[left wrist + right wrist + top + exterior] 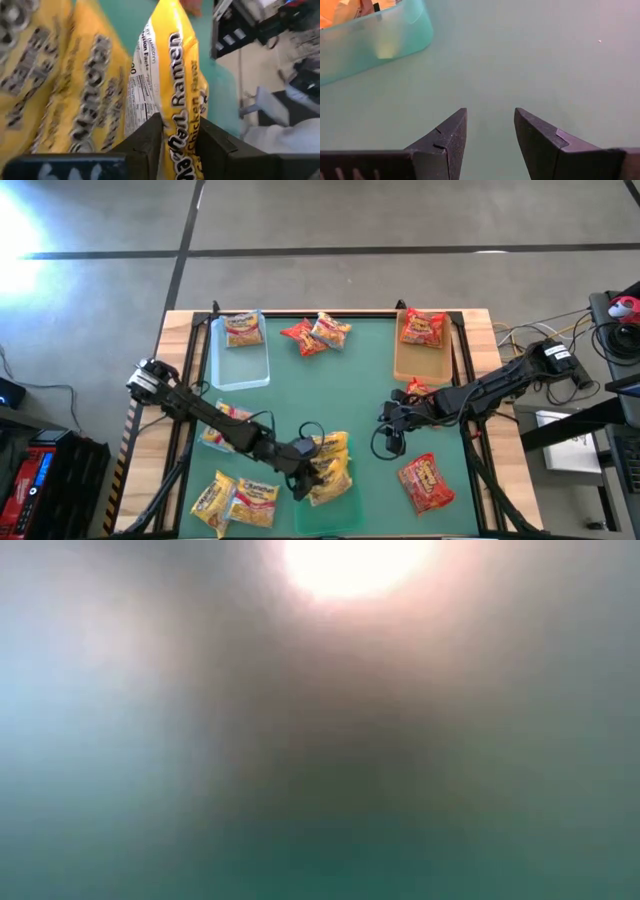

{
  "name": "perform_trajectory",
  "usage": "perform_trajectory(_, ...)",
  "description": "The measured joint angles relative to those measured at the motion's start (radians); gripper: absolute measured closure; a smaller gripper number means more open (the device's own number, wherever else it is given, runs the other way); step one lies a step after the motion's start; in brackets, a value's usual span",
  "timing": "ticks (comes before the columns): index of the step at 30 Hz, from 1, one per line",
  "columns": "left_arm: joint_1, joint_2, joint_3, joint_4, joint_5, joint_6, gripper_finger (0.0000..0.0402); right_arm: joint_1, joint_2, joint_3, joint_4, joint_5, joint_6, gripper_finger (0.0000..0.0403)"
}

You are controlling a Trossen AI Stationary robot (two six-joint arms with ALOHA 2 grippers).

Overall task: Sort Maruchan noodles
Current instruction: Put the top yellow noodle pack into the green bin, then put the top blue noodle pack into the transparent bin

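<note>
Risk first: left gripper [177,145] has its two dark fingers either side of a yellow ramen packet [175,75], pinching only the packet's edge; the film is slick and crinkly, so in my view a thin bite like that could slide off if the arm lifts or swings fast; grip also looks loose rather than hard-clamped, so I'd call it clamped on the packet but not confidently. Second worry: more yellow packets [60,80] lie touching it in a heap at the near-centre of the green mat [350,380]; the fingers could snag a neighbour and drag it along, muddling the sort. Third: the low view is a washed-out blur, so no side check on height.

Right gripper [490,135] hangs over bare mat w/ fingers apart, nothing between them; it sits right of centre, near a red packet [417,388]; if both arms head for the middle they could cross.

Materials/shapes: packets are flat, roughly square, shiny plastic w/ printed labels; yellow ones pile near the front edge and front-left [235,500]; red ones sit front-right [428,482], in the tan tray [400,365] back-right, and loose at back-centre [300,337]. A clear tray [240,370] back-left holds one orange-and-white packet [243,330]; trays are rigid, rectangular, rounded at the corners. Mat is smooth, matte green on a wood-edged table [480,330].
</note>
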Motion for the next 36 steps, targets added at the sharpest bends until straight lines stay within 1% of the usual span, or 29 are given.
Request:
perform_trajectory(4, 0.000, -0.005, 0.017, -0.025, 0.002, 0.004, 0.0276, 0.000, 0.000, 0.000, 0.002, 0.000, 0.010, 0.0248)
perform_trajectory(7, 0.000, -0.010, 0.043, -0.056, 0.005, 0.050, 0.0248, 0.000, 0.000, 0.000, 0.001, 0.000, 0.011, 0.0248)
perform_trajectory(10, 0.002, -0.016, 0.102, -0.169, 0.005, 0.118, 0.0227, -0.001, 0.000, 0.000, -0.006, -0.004, 0.011, 0.0248)
perform_trajectory(12, 0.005, -0.016, 0.156, -0.293, -0.020, 0.154, 0.0218, -0.004, 0.000, 0.004, -0.014, -0.008, 0.008, 0.0248)
perform_trajectory(14, 0.011, -0.016, 0.217, -0.404, -0.092, 0.181, 0.0214, -0.018, 0.000, 0.029, -0.062, -0.010, -0.001, 0.0248)
perform_trajectory(17, 0.021, -0.016, 0.297, -0.563, -0.280, 0.220, 0.0213, -0.063, 0.000, 0.090, -0.155, -0.001, -0.014, 0.0248)
perform_trajectory(19, 0.027, -0.016, 0.318, -0.603, -0.410, 0.268, 0.0213, -0.100, 0.000, 0.130, -0.183, 0.001, -0.076, 0.0248)
perform_trajectory(20, 0.030, -0.016, 0.319, -0.596, -0.464, 0.289, 0.0213, -0.121, 0.000, 0.147, -0.179, 0.002, -0.112, 0.0248)
perform_trajectory(21, 0.033, -0.016, 0.318, -0.584, -0.493, 0.305, 0.0213, -0.143, 0.000, 0.161, -0.172, 0.008, -0.151, 0.0248)
perform_trajectory(22, 0.040, -0.016, 0.307, -0.558, -0.498, 0.318, 0.0213, -0.165, 0.000, 0.175, -0.172, 0.023, -0.184, 0.0248)
perform_trajectory(25, 0.058, -0.016, 0.265, -0.506, -0.506, 0.322, 0.0213, -0.235, 0.000, 0.195, -0.148, 0.130, -0.287, 0.0248)
perform_trajectory(27, 0.066, -0.016, 0.242, -0.479, -0.556, 0.327, 0.0214, -0.287, 0.000, 0.195, -0.093, 0.192, -0.350, 0.0248)
perform_trajectory(28, 0.072, -0.016, 0.229, -0.457, -0.579, 0.330, 0.0215, -0.316, 0.000, 0.194, -0.051, 0.200, -0.380, 0.0248)
perform_trajectory(31, 0.090, -0.018, 0.184, -0.400, -0.606, 0.332, 0.0219, -0.396, 0.008, 0.188, 0.075, 0.180, -0.441, 0.0248)
perform_trajectory(36, 0.117, -0.018, 0.061, -0.195, -0.598, 0.319, 0.0221, -0.530, 0.051, 0.187, 0.225, 0.066, -0.473, 0.0248)
